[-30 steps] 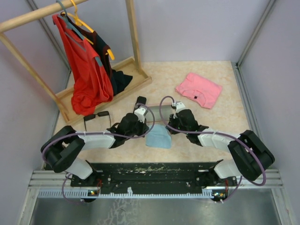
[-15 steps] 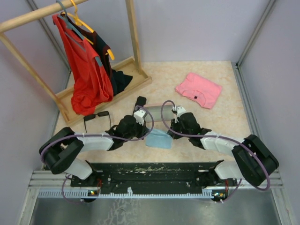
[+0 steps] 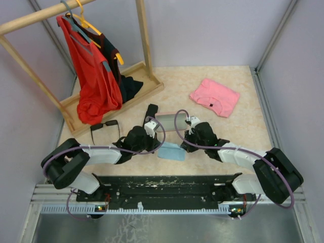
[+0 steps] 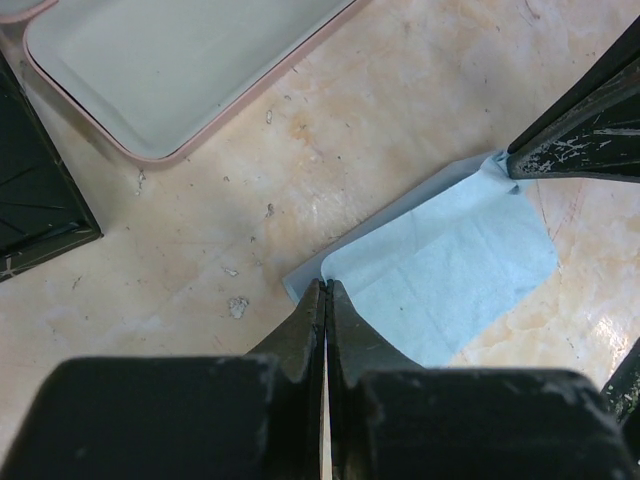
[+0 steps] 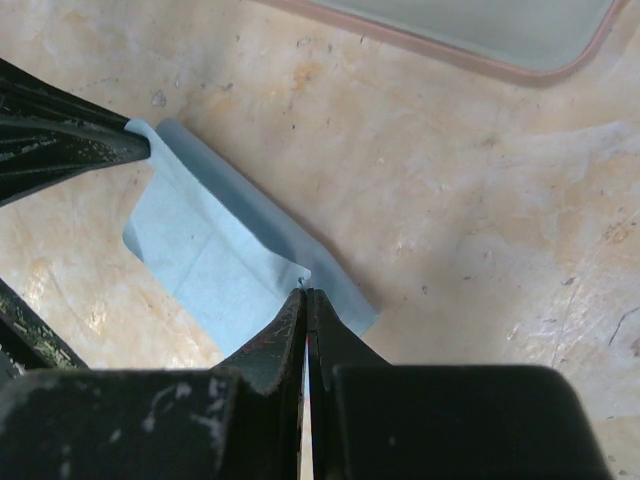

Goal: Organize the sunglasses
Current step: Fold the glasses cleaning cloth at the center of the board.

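Observation:
A black pair of sunglasses (image 3: pixel 105 126) lies unfolded on the table to the left, apart from both arms. A light blue cloth (image 3: pixel 170 151) lies folded between the grippers. My left gripper (image 3: pixel 159 146) is shut on its left corner, and in the left wrist view the gripper (image 4: pixel 326 286) pinches the upper layer of the cloth (image 4: pixel 450 275). My right gripper (image 3: pixel 183 147) is shut on the opposite corner; the right wrist view has this gripper (image 5: pixel 305 291) with a curl of cloth (image 5: pixel 215 255) at the tips.
An open pink case (image 3: pixel 169 121) lies just beyond the cloth, its pale inside (image 4: pixel 170 70) facing up. A black case (image 3: pixel 151 110) lies beside it. A wooden rack (image 3: pixel 114 86) with hanging clothes stands back left. A folded pink garment (image 3: pixel 214 97) lies back right.
Both grippers have come toward the near edge with the cloth. The cloth is now folded further over.

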You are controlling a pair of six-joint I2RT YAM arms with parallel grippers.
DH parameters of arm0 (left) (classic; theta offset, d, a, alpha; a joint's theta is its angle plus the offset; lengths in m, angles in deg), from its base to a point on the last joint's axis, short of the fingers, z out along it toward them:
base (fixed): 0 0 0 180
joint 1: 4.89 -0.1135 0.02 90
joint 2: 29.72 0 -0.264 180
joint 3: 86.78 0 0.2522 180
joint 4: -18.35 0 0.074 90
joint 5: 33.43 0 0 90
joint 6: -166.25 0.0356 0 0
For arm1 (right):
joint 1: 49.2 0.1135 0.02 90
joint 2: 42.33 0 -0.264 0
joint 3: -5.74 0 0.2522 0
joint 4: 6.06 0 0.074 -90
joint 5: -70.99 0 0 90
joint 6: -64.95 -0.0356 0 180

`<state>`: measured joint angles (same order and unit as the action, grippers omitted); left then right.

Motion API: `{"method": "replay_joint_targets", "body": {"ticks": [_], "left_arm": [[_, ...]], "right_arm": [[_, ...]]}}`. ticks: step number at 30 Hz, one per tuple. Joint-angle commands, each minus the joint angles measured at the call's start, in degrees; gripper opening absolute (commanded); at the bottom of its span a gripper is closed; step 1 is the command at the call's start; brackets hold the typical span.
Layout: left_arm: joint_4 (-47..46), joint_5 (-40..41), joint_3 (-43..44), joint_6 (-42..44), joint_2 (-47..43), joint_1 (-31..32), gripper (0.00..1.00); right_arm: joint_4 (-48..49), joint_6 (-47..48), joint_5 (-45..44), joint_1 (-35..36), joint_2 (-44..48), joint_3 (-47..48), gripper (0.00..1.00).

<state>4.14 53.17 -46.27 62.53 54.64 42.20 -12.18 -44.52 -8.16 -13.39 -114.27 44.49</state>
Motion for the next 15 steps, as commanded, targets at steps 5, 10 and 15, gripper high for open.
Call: {"method": "replay_joint_targets", "body": {"ticks": [5,10,15], "left_arm": [[-1.59,-1.0,-0.86,-0.37,-0.25,-0.25,0.0],[-1.48,-1.51,-1.04,-0.67,-0.22,-0.27,0.0],[-1.56,-1.86,-1.68,-1.37,-0.6,-0.26,0.0]], "right_arm": [[-0.24,-0.66,2.24,-0.31,1.38,-0.46,0.0],[0.24,-1.75,2.5,0.02,1.78,-1.28,0.0],[-0.95,-1.81,2.6,0.2,1.7,-1.05,0.0]]}}
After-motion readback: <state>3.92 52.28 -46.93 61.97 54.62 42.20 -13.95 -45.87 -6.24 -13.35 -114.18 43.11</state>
